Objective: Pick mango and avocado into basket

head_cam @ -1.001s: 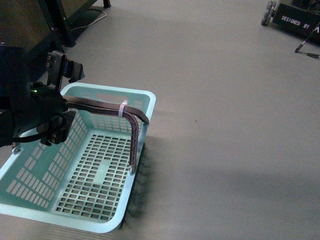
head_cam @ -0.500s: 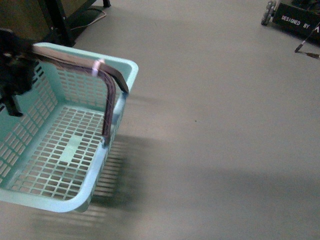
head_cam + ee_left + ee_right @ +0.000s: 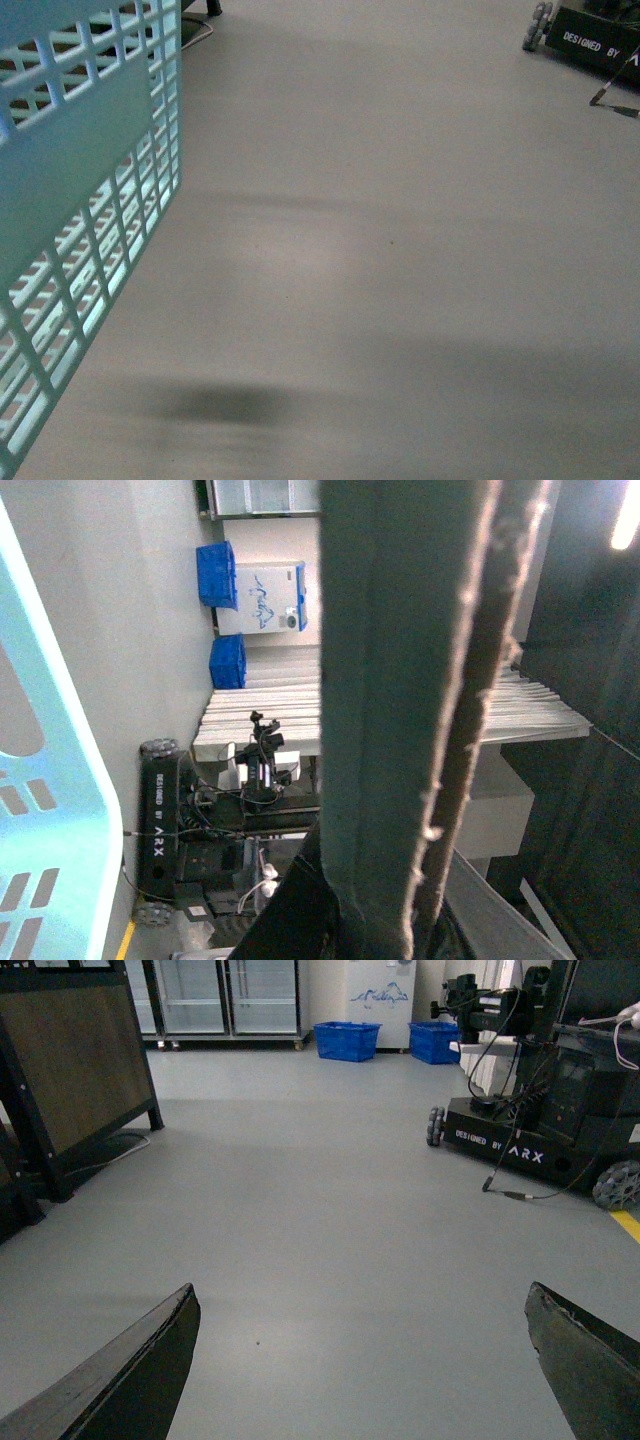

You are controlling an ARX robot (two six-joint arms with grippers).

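basket (image 3: 90,150) hangs off floor (image 3: 400,250), lattice wall filling front view around 9 o'clock, blurry shadow (image 3: 220,405) under it near 7. brown handle (image 3: 400,680) runs straight across left wrist cam, super close. left gripper carries it, fingertips in shot, closed on it from both sides. right gripper (image 3: 360,1305) fingers spread wide, nothing between, just bare floor ahead. mango, avocado: nowhere in any view, so direction and long axis unknown. right arm is free one, likely picker once fruit shows up.
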